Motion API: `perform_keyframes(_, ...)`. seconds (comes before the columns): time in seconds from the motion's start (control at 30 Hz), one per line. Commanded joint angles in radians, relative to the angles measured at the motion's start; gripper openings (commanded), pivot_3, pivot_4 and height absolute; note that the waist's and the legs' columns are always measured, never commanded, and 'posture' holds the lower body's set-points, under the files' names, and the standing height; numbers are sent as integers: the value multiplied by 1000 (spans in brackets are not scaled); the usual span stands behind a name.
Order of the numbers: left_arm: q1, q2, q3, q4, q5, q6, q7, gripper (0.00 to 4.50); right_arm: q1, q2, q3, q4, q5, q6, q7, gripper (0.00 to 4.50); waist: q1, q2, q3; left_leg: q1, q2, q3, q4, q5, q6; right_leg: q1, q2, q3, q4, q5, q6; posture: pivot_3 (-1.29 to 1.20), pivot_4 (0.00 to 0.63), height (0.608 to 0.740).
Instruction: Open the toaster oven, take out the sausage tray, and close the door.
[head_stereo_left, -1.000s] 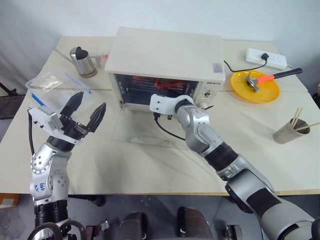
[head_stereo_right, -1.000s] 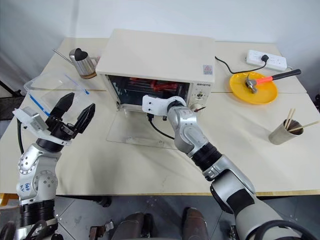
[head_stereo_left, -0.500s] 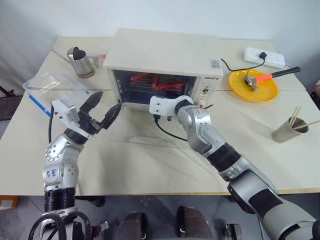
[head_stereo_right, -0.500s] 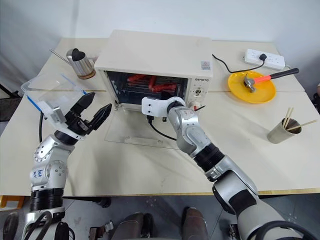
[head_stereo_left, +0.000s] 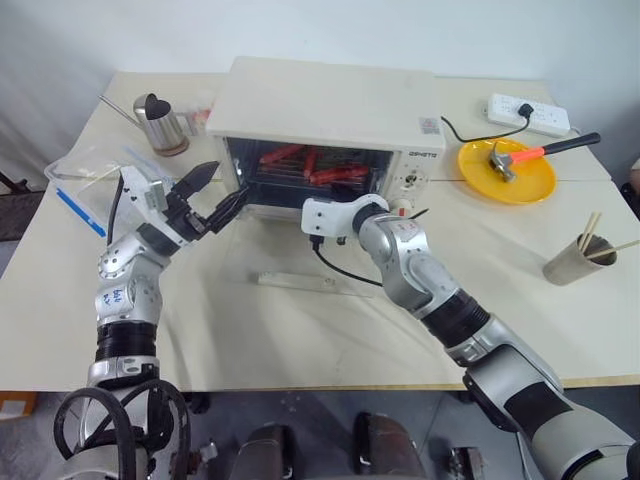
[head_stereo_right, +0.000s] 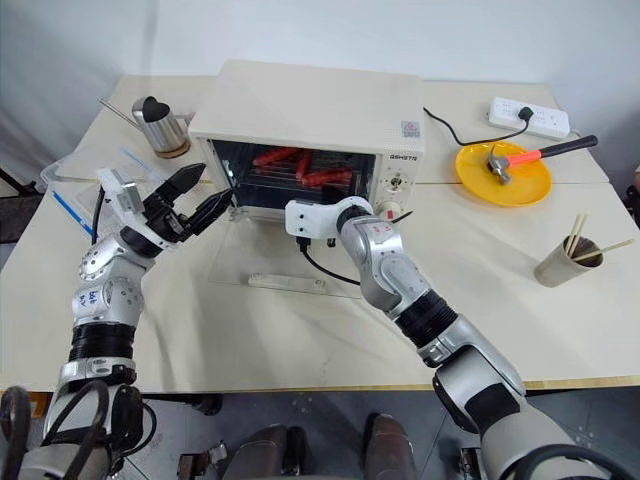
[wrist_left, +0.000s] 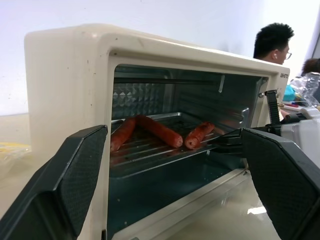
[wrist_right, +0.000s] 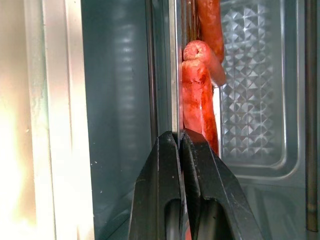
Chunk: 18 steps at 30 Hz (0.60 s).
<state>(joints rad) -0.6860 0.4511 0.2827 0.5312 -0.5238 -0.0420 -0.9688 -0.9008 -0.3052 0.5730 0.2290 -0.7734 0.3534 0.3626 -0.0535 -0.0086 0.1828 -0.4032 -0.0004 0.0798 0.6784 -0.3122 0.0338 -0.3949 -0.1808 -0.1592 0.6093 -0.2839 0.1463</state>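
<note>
With the door (head_stereo_left: 300, 262) flat on the table, the right gripper (wrist_right: 179, 142) pinches the sausage tray (wrist_left: 160, 145) inside the toaster oven (head_stereo_left: 330, 105), the left gripper (head_stereo_left: 222, 192) wide open nearby; next, a level pull outward.

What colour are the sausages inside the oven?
The three sausages are reddish-brown, clearest in the left wrist view.

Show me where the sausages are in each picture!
Left eye view: the sausages lie inside the open toaster oven, upper middle.
Right eye view: same spot, slightly further left.
Left wrist view: centre, on the sausage tray, seen between the left gripper's fingers.
Right wrist view: upper middle, above the right gripper pinching the tray's edge.
Shared landmark: the oven's cream-white frame.
</note>
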Motion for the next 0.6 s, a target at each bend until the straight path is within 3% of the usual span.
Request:
perform_keyframes(0.03,-53,23,-2,62,23,-36,-41,4500,3,-12,-26,-77,-14,-47,-16,18,0,0,0,0,0,0,0,0,0,0,0,0,0,0,0,0,150,740)
perform_keyframes(0.6,-168,23,-5,241,67,-109,-96,4500,110,-78,-26,-233,-80,-56,39,18,8,0,0,0,0,0,2,1,0,0,0,0,1,0,0,0,150,740)
